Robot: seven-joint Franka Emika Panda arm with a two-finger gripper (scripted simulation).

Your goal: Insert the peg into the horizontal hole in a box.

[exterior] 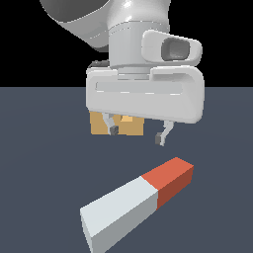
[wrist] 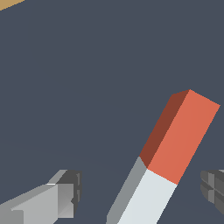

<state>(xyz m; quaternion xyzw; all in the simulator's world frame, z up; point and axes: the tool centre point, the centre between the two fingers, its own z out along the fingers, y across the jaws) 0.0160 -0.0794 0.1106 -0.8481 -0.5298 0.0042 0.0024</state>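
Note:
The peg (exterior: 136,200) lies flat on the dark floor, a grey-white bar with a red-orange end (exterior: 170,180) pointing toward the exterior view's right and away. My gripper (exterior: 137,134) hovers above and behind it, open, with nothing between its fingers (exterior: 161,134). The tan box (exterior: 129,126) stands behind the gripper, mostly hidden by the hand; the lower part of its hole shows between the fingers. In the wrist view the peg (wrist: 168,162) runs between the two fingertips (wrist: 65,192), and a corner of the box (wrist: 11,3) shows at the picture's edge.
The dark grey floor (exterior: 44,148) stretches around the peg and box. The arm's white hand (exterior: 146,96) fills the upper middle of the exterior view.

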